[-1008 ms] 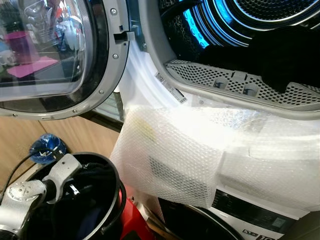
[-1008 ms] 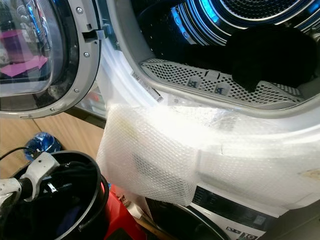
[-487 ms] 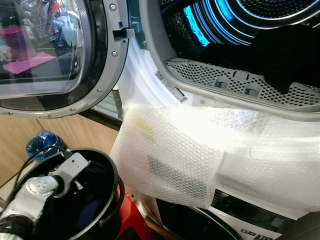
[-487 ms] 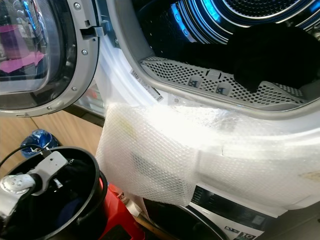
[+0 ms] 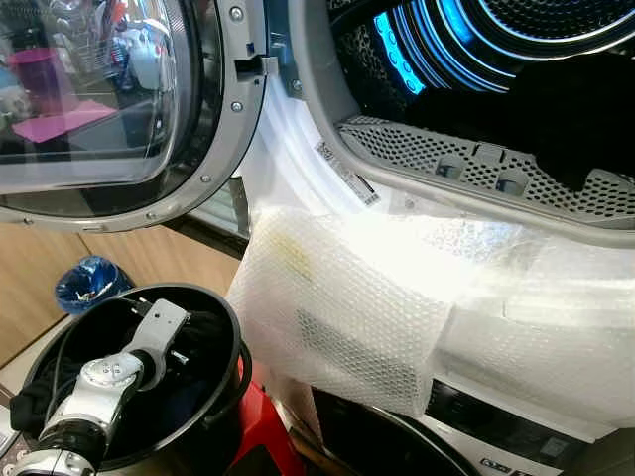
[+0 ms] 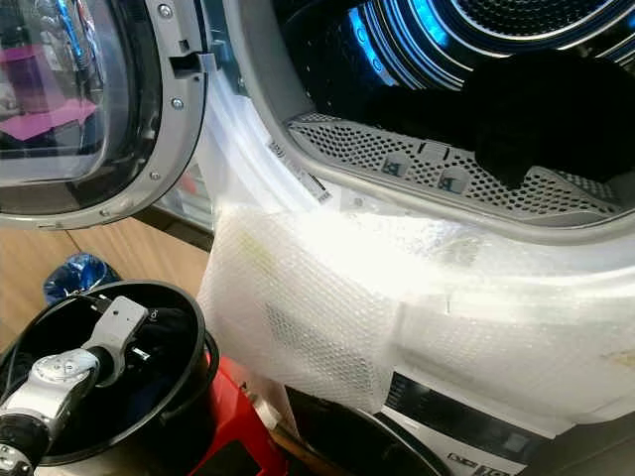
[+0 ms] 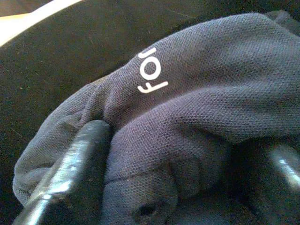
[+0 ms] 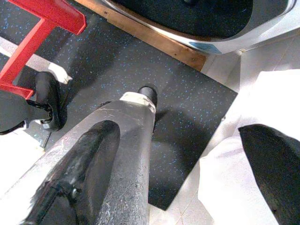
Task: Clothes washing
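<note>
Two machines are stacked in front of me: the upper one has its round door point(image 5: 109, 109) swung open to the left and its drum point(image 5: 496, 40) lit blue inside, with a dark heap of clothes point(image 5: 556, 109) lying in the drum mouth just above the perforated grey rim point(image 5: 476, 174). Bubble wrap point(image 5: 397, 307) hangs down over the white front below that opening, and the lower machine point(image 5: 476, 426) peeks out underneath it.

Near left, a black bucket point(image 5: 223, 332) sits on a red stand point(image 5: 263, 436), with a blue bag point(image 5: 87, 283) in front of the wooden cabinet beyond it. My left arm reaches down into the bucket, and my left pincer point(image 7: 187, 183) is down among the laundry there. Through the wrist camera I see its fingers point(image 7: 70, 178) set apart on either side of a fold of a navy shirt point(image 7: 201, 103) with white lettering; one finger presses against the cloth, but I cannot tell whether they have clamped it.

My right pincer point(image 8: 183, 164) hangs idle low beside the machines, fingers spread, over a dark speckled mat point(image 8: 178, 75) with the red stand's leg nearby.
</note>
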